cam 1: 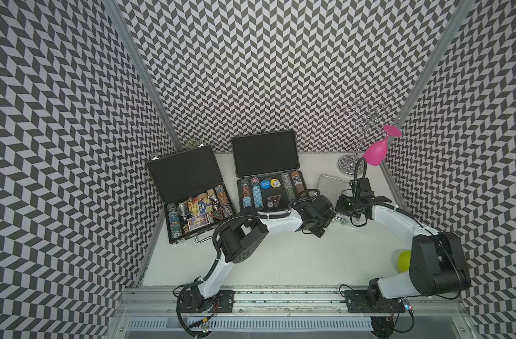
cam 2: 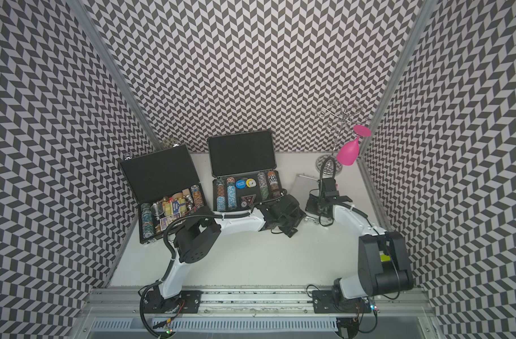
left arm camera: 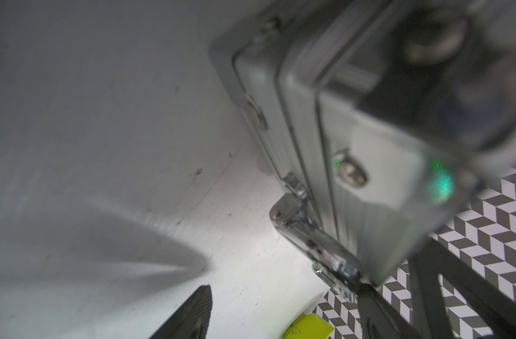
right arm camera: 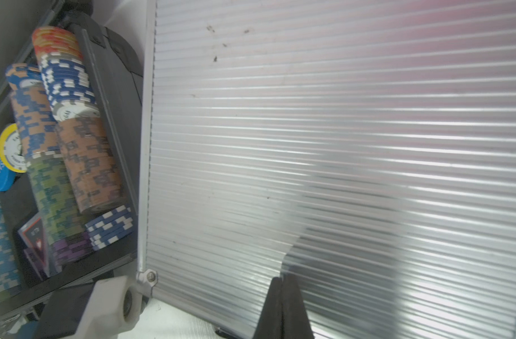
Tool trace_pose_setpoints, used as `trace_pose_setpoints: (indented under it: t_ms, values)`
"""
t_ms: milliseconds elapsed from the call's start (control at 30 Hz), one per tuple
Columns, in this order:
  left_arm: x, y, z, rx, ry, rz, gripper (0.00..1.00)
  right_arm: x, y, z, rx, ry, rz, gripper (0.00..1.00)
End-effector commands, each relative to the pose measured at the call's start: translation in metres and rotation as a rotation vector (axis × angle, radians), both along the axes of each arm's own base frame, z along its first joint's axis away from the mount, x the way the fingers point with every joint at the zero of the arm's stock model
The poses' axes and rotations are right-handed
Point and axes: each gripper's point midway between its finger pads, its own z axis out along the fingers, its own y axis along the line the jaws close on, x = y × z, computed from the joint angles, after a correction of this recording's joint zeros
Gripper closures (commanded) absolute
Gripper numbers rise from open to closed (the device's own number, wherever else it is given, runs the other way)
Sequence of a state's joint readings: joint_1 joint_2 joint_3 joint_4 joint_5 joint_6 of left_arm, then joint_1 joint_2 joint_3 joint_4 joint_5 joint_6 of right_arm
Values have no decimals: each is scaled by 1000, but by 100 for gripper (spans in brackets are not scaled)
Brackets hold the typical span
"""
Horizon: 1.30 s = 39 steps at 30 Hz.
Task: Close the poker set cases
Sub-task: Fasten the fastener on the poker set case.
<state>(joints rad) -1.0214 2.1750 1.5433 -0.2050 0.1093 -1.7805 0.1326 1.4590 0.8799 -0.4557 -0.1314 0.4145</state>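
Across the white table (cam 1: 280, 258), with twelve o'clock at the back wall, the nearest loose thing is a yellow-green cup (cam 1: 404, 260) at four o'clock, half hidden behind the right arm's elbow.

Further in, the left gripper (left arm camera: 280, 296) sits at the seven o'clock corner of the silver aluminium case (cam 1: 328, 183). Its jaws are spread wide. The case's chrome handle (left arm camera: 312, 237) lies close ahead of them, and nothing is clasped between them. That wrist view is blurred, so I cannot tell whether a finger touches the case.

The right gripper (right arm camera: 282, 286) comes in from four o'clock with its fingertips (right arm camera: 275, 296) clenched together, holding nothing, right at the ribbed silver lid. The lid lies down over the base. I cannot tell whether the latches are fastened.

Just beside the silver case, at its nine o'clock, the ribbed dark grey case (cam 1: 265, 152) stands open. Its lid is raised towards twelve o'clock, and rows of poker chips (cam 1: 255, 193) lie in the black lining.

At nine o'clock from that one, turned slightly, the flat textured black case (cam 1: 180, 173) is also open, holding chips, card boxes and small metal pieces.

Farthest back, at one o'clock from the silver case, a chrome glass rack (cam 1: 349, 165) carries a pink wine glass (cam 1: 375, 152) hanging bowl-down.
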Motion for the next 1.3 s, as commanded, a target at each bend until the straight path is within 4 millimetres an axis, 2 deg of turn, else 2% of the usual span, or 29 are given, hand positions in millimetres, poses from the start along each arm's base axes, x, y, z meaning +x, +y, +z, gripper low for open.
trace_pose_setpoints:
  t_ms: [0, 400, 633, 800, 900, 1100, 1200, 1267]
  values:
    - [-38, 54, -63, 274, 142, -8, 20, -20, -6, -9, -18, 78, -7, 100]
    - [-52, 68, -37, 263, 74, -25, 19, -36, -8, -8, -28, 82, 1, 100]
    - [-35, 54, -5, 258, -115, -165, 20, -37, -6, -9, -22, 91, 13, 100]
    - [-31, 55, 15, 281, -250, -278, 22, -44, 3, -3, 5, 80, 36, 100]
    - [-26, 56, 39, 274, -372, -337, 23, -49, 10, 2, 14, 67, 57, 100]
    - [-17, 83, 107, 410, -710, -485, 21, -44, 16, 18, 7, 35, 68, 99]
    - [-7, 120, 128, 521, -813, -496, 18, -35, 25, 30, 18, 9, 86, 94]
    - [0, 146, 132, 555, -825, -491, 17, -28, 33, 36, 11, -2, 97, 86]
